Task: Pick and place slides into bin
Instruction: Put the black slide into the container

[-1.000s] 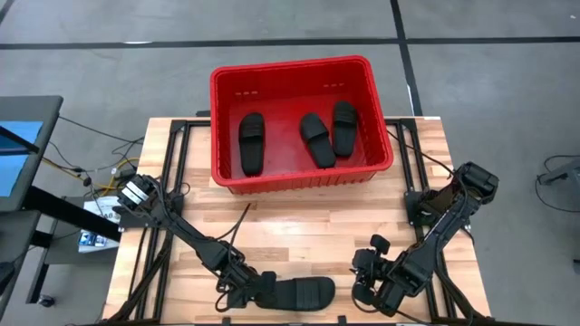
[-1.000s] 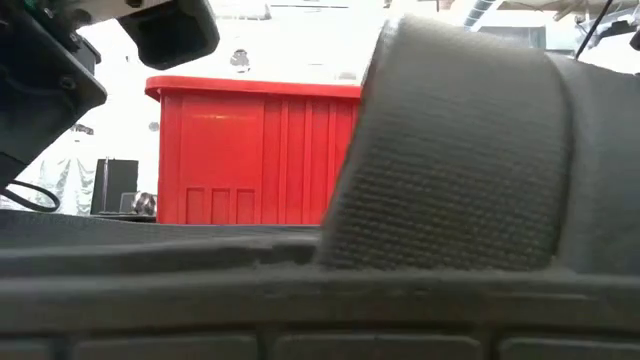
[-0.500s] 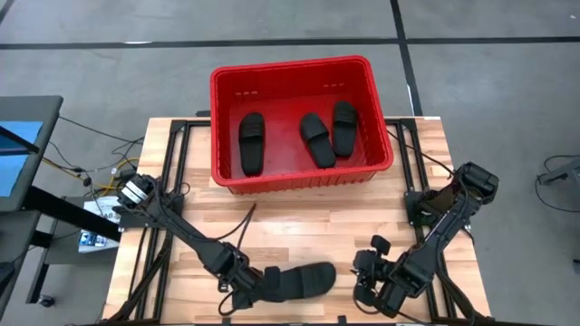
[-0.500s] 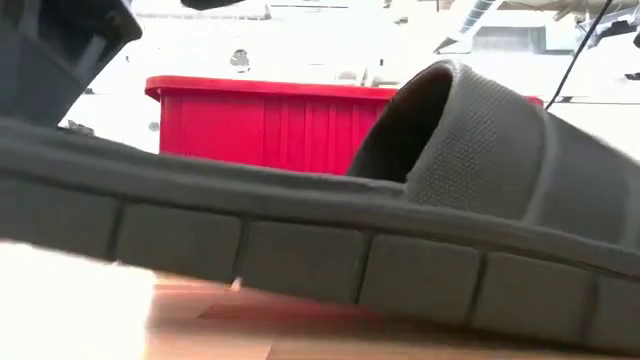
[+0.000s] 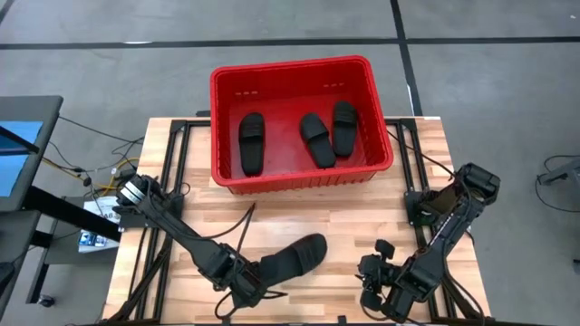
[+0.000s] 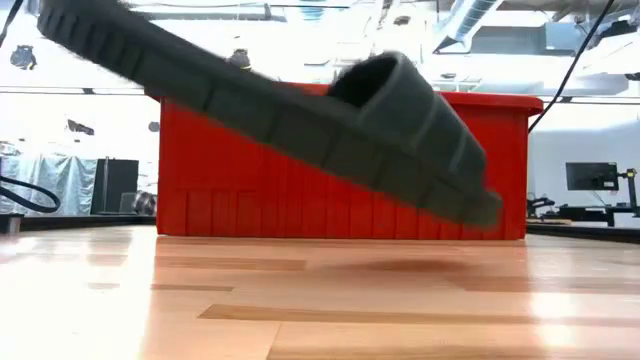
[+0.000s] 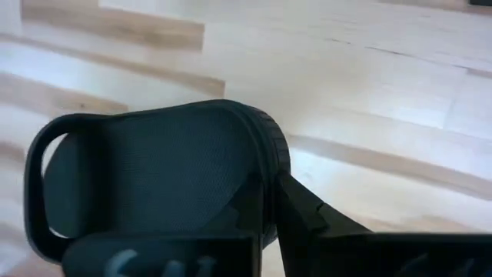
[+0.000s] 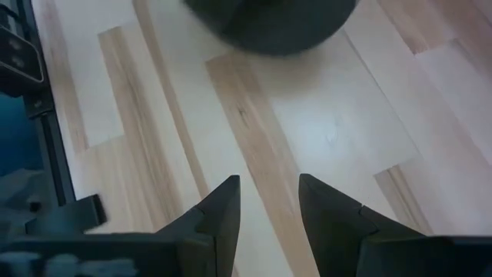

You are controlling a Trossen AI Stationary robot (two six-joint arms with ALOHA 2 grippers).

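Seen from straight above, a pale wooden counter (image 5: 299,217) carries a large red bin (image 5: 227,177) at its 12 o'clock edge, and two dark robot arms reach in from the 9 o'clock and 3 o'clock sides. Three black slides lie flat on the floor of the bin: one slide alone (image 5: 251,143) toward 9 o'clock, and a pair touching each other toward 3 o'clock, the nearer one angled (image 5: 316,139) and the other (image 5: 344,126) lying straight beside it. The fourth slide (image 5: 294,258) is outside the bin, near the counter's 6 o'clock edge, held by the left pincer (image 5: 249,282), which is closed tight on its heel end. The toe of this slide points toward 2 o'clock, toward the bin. From table-top height the held slide (image 6: 300,120) is clear of the counter and tilted, its ribbed sole showing, one end high and the other sloping down in front of the red wall of the bin (image 6: 340,190), with a soft shadow on the wood beneath it. The left wrist camera shows the textured footbed and the strap of the slide (image 7: 161,177) close in, with bare boards behind. The right pincer (image 5: 376,288) waits low near 5 o'clock, well apart from the bin; its own camera shows the two dark fingers (image 8: 223,211) parted with bare wood between them, gripping nothing, and the rounded end of the held slide (image 8: 269,23) just beyond.
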